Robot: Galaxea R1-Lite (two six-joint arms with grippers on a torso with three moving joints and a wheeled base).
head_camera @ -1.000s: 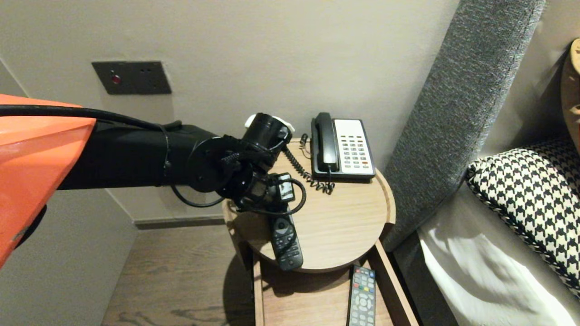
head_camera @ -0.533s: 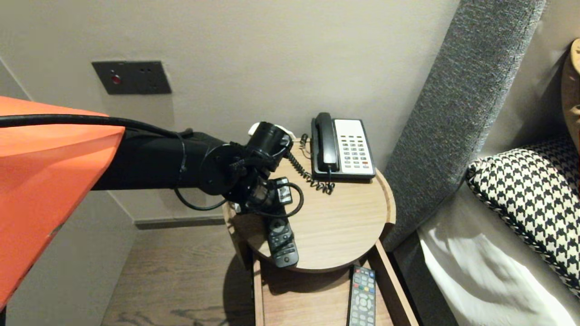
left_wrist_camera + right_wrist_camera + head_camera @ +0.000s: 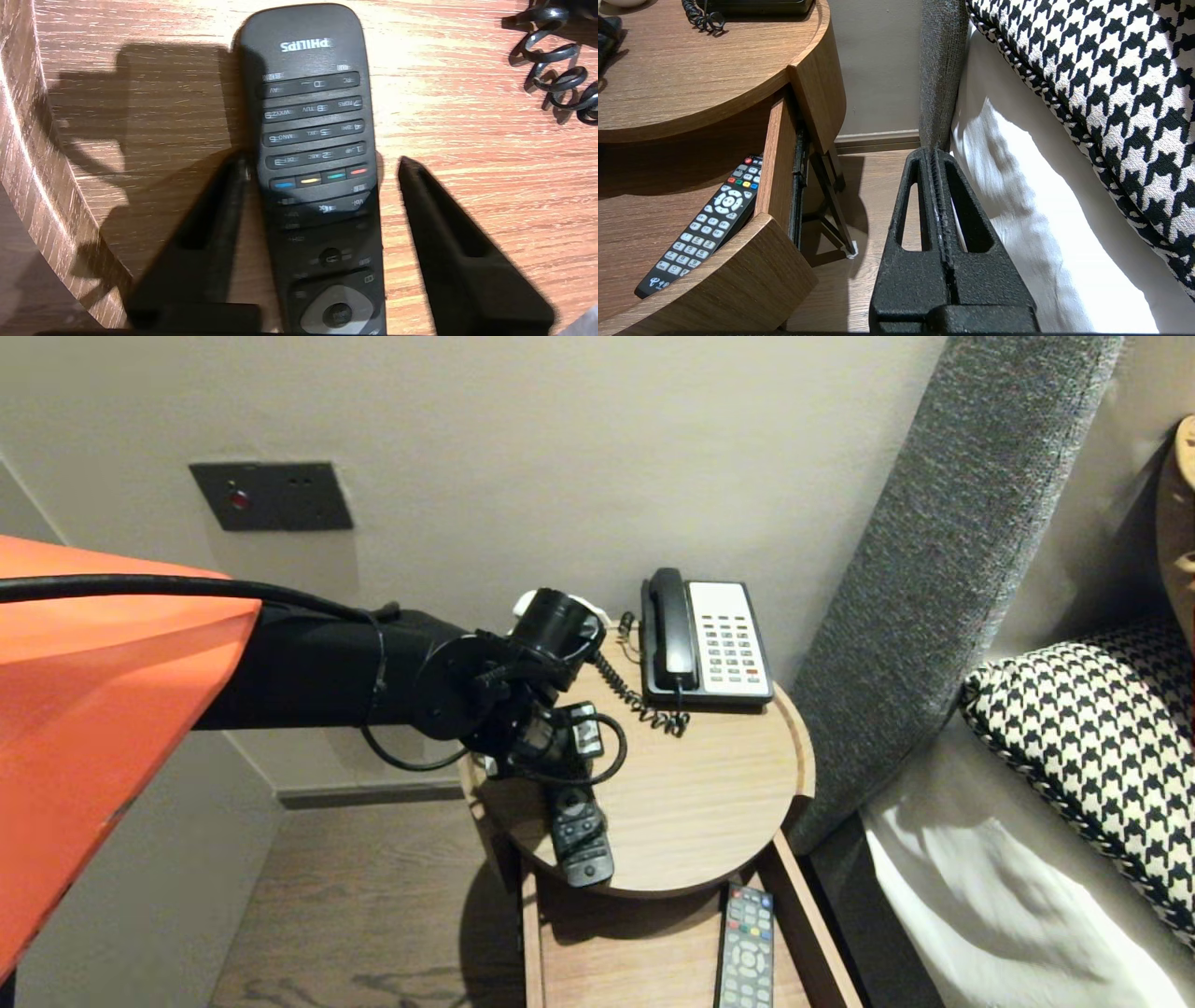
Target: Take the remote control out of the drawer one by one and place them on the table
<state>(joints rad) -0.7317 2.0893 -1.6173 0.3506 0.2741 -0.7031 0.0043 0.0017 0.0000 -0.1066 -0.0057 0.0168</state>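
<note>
A black Philips remote lies face up on the round wooden bedside table, near its front left rim. My left gripper hangs over the remote, open, one finger on each side of it. Bare wood shows between each finger and the remote's edges. In the head view the wrist hides the remote's far end. My right gripper is shut and empty, parked low over the floor beside the bed.
A desk telephone with a coiled cord stands at the table's back. Below, an open drawer holds a second remote. A grey headboard and a houndstooth pillow are to the right.
The left arm has come down a little over the table. The black remote, which hung past the front rim, has shifted back and lies wholly on the tabletop.
</note>
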